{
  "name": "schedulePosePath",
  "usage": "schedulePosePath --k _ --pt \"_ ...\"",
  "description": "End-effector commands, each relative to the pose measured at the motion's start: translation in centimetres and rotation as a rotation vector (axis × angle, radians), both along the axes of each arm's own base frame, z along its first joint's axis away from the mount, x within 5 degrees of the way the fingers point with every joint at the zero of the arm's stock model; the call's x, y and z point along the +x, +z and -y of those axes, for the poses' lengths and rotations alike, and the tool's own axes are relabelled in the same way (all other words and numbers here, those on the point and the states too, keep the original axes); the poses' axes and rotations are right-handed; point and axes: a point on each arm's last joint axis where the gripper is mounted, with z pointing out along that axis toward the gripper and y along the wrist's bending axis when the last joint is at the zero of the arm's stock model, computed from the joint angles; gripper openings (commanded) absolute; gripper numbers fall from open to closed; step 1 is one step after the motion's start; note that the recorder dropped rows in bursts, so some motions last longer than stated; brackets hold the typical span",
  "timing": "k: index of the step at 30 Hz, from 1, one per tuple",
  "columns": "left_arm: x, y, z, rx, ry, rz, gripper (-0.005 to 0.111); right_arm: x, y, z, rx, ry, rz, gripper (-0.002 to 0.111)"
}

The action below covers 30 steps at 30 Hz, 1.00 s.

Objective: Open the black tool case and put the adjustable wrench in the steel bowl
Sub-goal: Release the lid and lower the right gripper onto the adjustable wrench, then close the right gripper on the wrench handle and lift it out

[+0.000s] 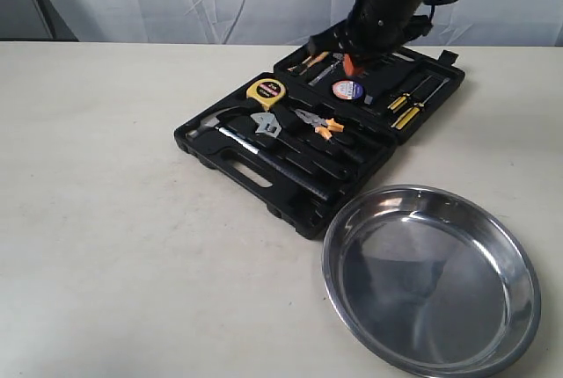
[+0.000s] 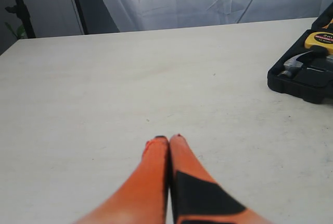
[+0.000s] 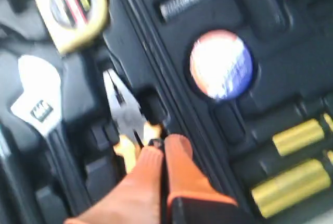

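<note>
The black tool case (image 1: 264, 180) lies open flat on the table, lid folded back. The adjustable wrench (image 1: 268, 125) rests in its recess beside the pliers; its silver head (image 3: 39, 101) also shows in the right wrist view. The steel bowl (image 1: 352, 211) sits empty in front of the case at the right. My right gripper (image 3: 164, 143) is shut with nothing held, hovering over the case's hinge near the pliers (image 3: 125, 114); in the exterior view its arm (image 1: 378, 18) hangs above the lid half. My left gripper (image 2: 168, 139) is shut and empty over bare table, left of the case (image 2: 302, 78).
In the case lie a yellow tape measure (image 1: 266, 90), a hammer (image 1: 220, 123), orange-handled pliers (image 1: 318, 123), a round tape roll (image 1: 347, 89) and yellow-handled screwdrivers (image 1: 406, 110). A white curtain hangs behind the table's far edge.
</note>
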Motion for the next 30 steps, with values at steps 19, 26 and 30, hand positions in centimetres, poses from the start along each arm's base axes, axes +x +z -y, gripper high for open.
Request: schedulePosePath --k 19,26,30 --pt "0.0 0.3 0.0 0.003 0.002 0.018 0.000 -2.3 -6.5 -5.7 -0.015 0.404 -0.138 0.050" --pt "0.0 0.3 0.0 0.003 0.002 0.018 0.000 -2.5 -8.7 -7.2 -0.058 0.455 -0.123 0.036" --pt "0.0 0.3 0.0 0.003 0.002 0.018 0.000 -2.4 -10.2 -7.3 -0.099 0.469 -0.118 0.034"
